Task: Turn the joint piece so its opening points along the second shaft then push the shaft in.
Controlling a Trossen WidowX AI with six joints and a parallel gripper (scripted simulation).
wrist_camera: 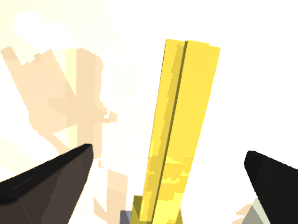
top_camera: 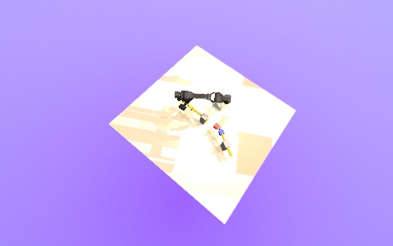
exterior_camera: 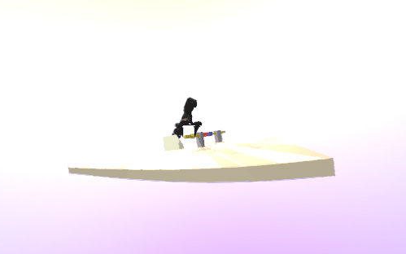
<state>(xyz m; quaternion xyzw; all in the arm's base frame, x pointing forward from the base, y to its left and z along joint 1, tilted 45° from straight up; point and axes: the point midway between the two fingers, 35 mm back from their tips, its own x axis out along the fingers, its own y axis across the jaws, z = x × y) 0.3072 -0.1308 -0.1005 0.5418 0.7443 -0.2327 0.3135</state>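
The second shaft, long and yellow (top_camera: 195, 110) (exterior_camera: 189, 137) (wrist_camera: 190, 110), lies in its grey block (top_camera: 202, 121) (exterior_camera: 200, 140). My gripper (top_camera: 183, 105) (exterior_camera: 188, 134) (wrist_camera: 171, 155) is open at that shaft's outer end. In the wrist view the shaft runs between the spread fingers, with a gap on each side. The red joint piece (top_camera: 216, 126) (exterior_camera: 205, 134) sits on a blue part (top_camera: 221, 132) at the end of the first yellow shaft (top_camera: 230, 153). It looks roughly in line with the second shaft, with a gap between them. Its opening is too small to make out.
The first shaft's grey block (top_camera: 224, 146) (exterior_camera: 218, 137) stands beyond the joint. A pale block (exterior_camera: 171, 142) stands near the arm. The dark arm (top_camera: 202, 96) reaches over the table (top_camera: 253, 154), beside the second shaft. Tan shadow patches cover parts of the table.
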